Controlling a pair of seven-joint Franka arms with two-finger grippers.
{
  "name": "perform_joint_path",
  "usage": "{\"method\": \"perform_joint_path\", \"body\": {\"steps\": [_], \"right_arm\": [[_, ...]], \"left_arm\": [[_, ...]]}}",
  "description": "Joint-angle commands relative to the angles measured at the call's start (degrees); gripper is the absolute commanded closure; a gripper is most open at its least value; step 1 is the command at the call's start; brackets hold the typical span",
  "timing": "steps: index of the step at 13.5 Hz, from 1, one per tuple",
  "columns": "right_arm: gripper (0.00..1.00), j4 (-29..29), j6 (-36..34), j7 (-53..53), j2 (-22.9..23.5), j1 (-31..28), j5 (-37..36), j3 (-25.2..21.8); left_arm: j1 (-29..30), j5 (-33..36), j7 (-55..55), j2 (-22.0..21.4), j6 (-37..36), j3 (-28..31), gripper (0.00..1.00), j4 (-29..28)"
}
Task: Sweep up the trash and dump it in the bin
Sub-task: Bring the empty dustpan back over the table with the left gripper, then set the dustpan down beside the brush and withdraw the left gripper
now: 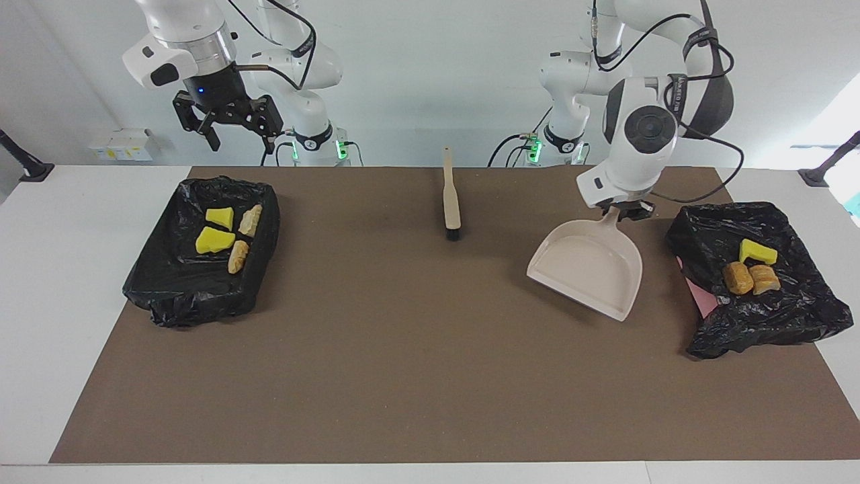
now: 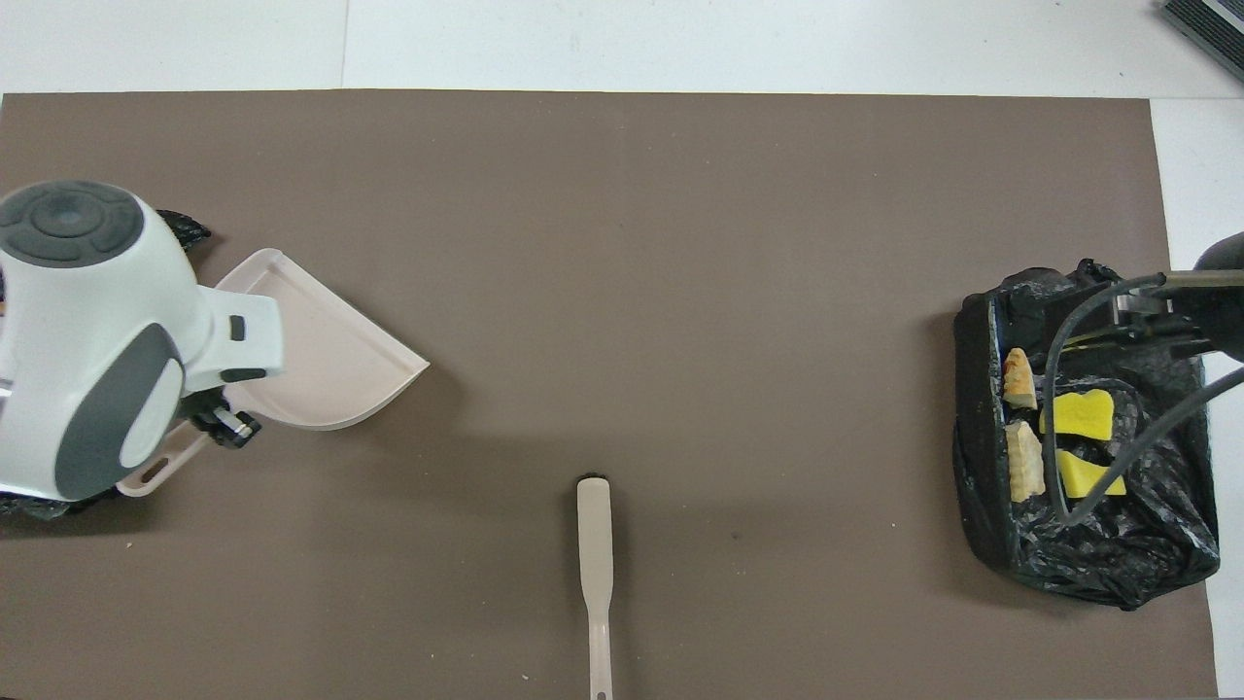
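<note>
Facing view: left end effector clamped on empty dustpan handle beside loaded bin, consistent with completed dump; right end effector apart, waiting.

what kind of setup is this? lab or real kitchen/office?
Most likely a robotics lab bench: two Franka arms bolted at a white table, a brown mat as workspace, and staged props, a dustpan and brush.

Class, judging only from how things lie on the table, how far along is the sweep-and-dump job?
Done: trash lies in both lined bins, none on the brown mat. In hand: the left gripper holds the empty dustpan over the mat. Left: setting it down. The brush lies untouched; the right gripper waits open above the other bin.
</note>
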Motion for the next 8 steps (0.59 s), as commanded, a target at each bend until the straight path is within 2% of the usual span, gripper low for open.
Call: {"method": "perform_joint_path", "body": {"steps": [1,4,6,8], "right_arm": [[0.00,-1.0,-0.6,-1.8,-1.2,0.0,0.0,-0.5],[0.00,-1.1,-1.1,-4.5,-1.6,-0.4,0.1,-0.5],[0.00,-1.3,-1.4,-5.0,-1.7,0.0,0.3,-0.5],[0.00,-1.3,-1.1,-5.1,-1.6,-0.3,1.1,-0.5]], "left_arm": [[-3.4,-4.7,-4.5,3.1,5.0,1.3,1.00,3.0],[-7.4,-7.5,-11.3,8.4,5.7,1.3,1.00,9.2],[-12.4,-8.4,-19.5,10.5,7.9,1.4,1.00,10.2],[-14.1,-9.7,-24.4,11.9,10.8,1.3,1.00,10.6]]}}
